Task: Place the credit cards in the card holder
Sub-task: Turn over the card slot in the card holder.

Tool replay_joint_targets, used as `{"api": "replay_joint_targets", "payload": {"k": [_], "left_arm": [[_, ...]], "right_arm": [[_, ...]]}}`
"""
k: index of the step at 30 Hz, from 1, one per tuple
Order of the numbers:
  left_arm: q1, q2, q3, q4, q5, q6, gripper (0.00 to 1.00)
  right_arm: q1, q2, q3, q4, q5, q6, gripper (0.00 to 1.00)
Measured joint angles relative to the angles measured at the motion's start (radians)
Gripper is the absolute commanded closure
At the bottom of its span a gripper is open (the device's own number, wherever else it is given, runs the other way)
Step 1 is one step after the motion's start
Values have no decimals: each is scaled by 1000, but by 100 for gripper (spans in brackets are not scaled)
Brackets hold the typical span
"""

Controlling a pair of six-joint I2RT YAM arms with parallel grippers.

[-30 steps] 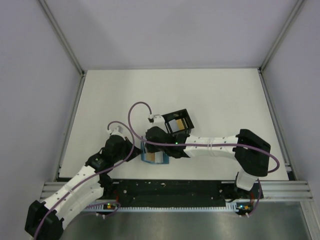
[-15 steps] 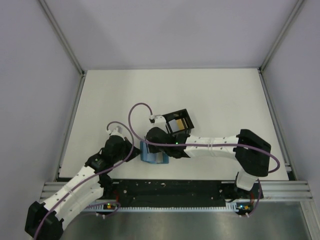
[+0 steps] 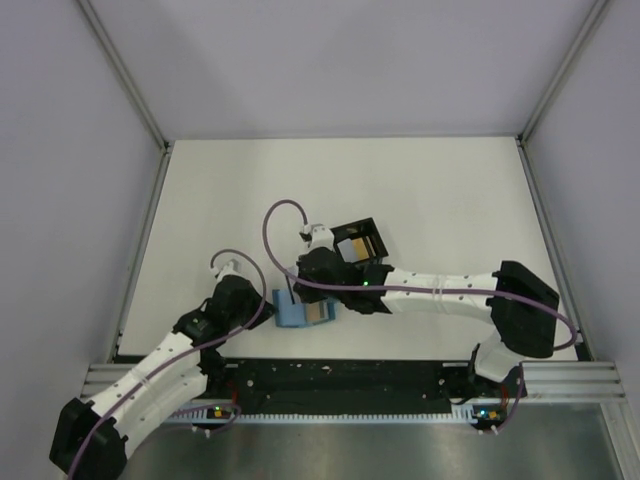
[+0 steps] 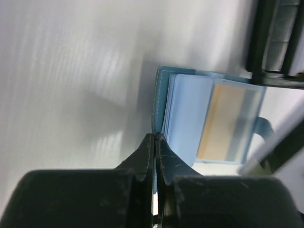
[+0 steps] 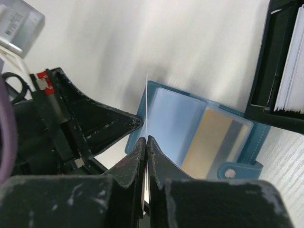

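Bright diffuse light, blurred wrist close-ups

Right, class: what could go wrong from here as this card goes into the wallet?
1. The right gripper holds its card edge-on over the left rim of the wallet, so it may miss a pocket.
2. The left gripper pinches only the wallet's edge and could slip.
3. The tray lies close; the right arm may nudge it.

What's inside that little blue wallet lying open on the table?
One orange card with a silvery band sits in the open card holder's right-hand clear sleeve. The left sleeve looks empty. Whether more cards lie beneath either sleeve is hidden.
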Motion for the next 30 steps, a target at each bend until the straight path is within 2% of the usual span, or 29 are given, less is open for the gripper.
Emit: {"api": "replay_joint_targets", "payload": {"k": [11, 30], "left_arm": [[-2, 10, -28, -5, -23, -15, 100], [-3, 3, -67, 38, -23, -17, 100]], "right_arm": [[-102, -76, -161, 92, -194, 44, 100], [-201, 44, -337, 345, -449, 208, 100]]}}
